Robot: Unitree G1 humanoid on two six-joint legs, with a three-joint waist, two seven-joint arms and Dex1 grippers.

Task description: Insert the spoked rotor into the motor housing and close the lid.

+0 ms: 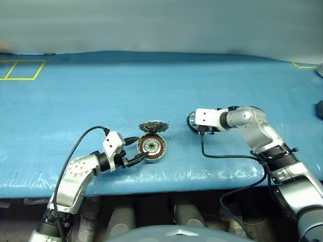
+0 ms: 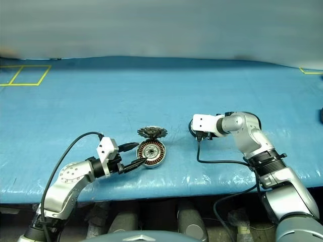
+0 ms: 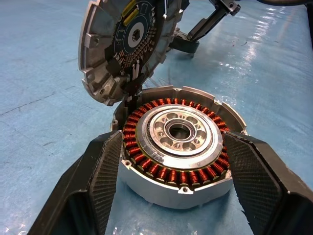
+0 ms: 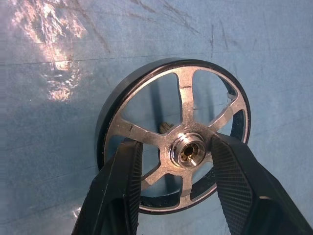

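Observation:
The motor housing lies on the blue table, its copper windings ringing a silver centre. Its lid stands upright at the far edge, patterned face toward me. My left gripper is open around the motor housing, a finger at each side; in the left eye view this left gripper is at front centre. To the right lies the spoked rotor, black-rimmed with a shiny hub. My right gripper grips it, one finger on each side of the hub.
A black cable trails from the right wrist across the table toward the front edge. Yellow tape squares mark the far left corner. A dark object sits at the right border.

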